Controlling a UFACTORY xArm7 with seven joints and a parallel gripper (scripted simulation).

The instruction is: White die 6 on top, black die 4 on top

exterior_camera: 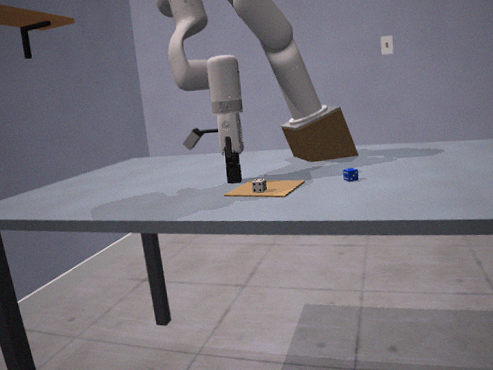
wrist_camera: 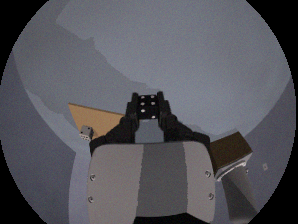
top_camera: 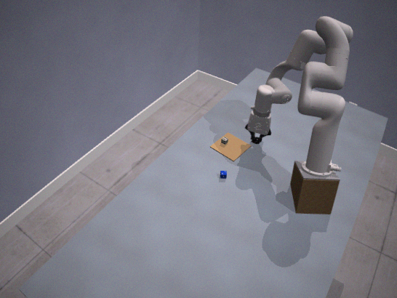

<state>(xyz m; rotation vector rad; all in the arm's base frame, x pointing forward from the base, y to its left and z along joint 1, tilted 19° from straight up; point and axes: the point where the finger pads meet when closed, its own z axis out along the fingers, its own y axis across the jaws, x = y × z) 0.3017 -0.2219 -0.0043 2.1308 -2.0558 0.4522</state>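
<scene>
My gripper points down beside the mat, its fingertips low over the table. It is shut on the black die, which shows several white pips between the fingers in the wrist view. In the top and exterior views the black die cannot be told apart from the black fingers. The white die lies flat on the orange-brown mat; its top number is too small to read. The blue die lies on the table off the mat.
The arm's brown base block stands on the grey-blue table. The mat lies between the gripper and the table's long edge. A wall shelf is high at the left in the exterior view.
</scene>
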